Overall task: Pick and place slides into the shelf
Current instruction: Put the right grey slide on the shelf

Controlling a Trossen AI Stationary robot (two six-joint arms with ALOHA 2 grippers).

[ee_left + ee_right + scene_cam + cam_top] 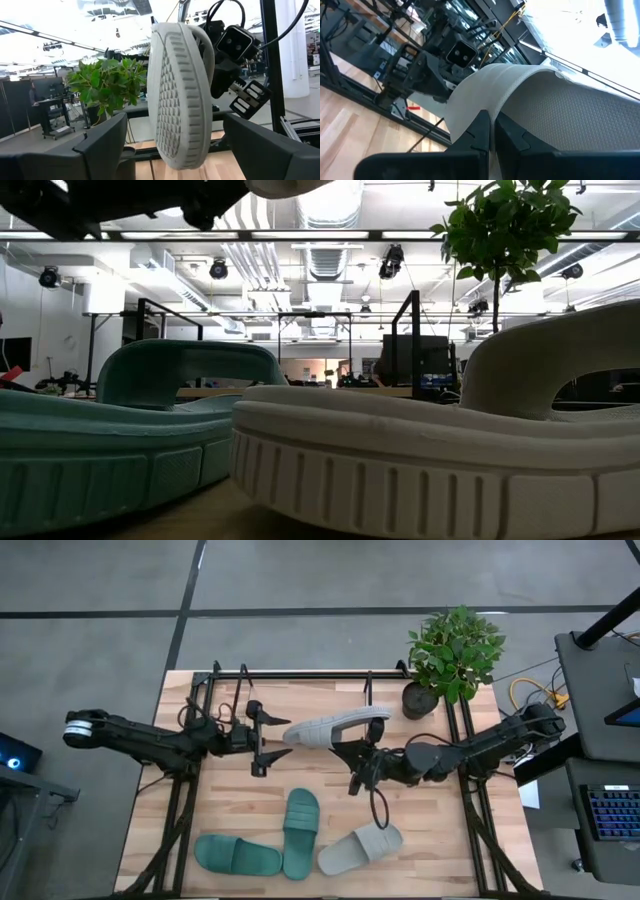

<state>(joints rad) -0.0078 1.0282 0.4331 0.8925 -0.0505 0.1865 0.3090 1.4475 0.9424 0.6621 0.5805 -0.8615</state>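
A light grey slide [335, 727] hangs in the air over the middle of the table, turned on its side, its long axis running left to right. In the left wrist view its ribbed sole [180, 95] faces the camera. My right gripper [358, 752] is shut on its strap. My left gripper [288, 737] is open, one finger on either side of the slide's left end, gaps showing on both sides. Two dark teal slides [237, 856] [300, 832] and another light grey one [360, 848] lie soles down near the table's near edge. The shelf's black tubing [300, 674] runs along the far edge. My right gripper [492, 131] pinches the edge of the light grey slide's wide strap [490, 95] between its two fingers. It comes level from the table's right side. The slide is lifted clear of the table and lies on its side, reaching leftward from the fingers.
A potted plant [455, 650] stands at the far right corner, close behind the right arm. Black frame tubes [470, 810] run along both table sides. In the low view a teal slide [120, 430] and the grey slide [430, 460] fill the foreground.
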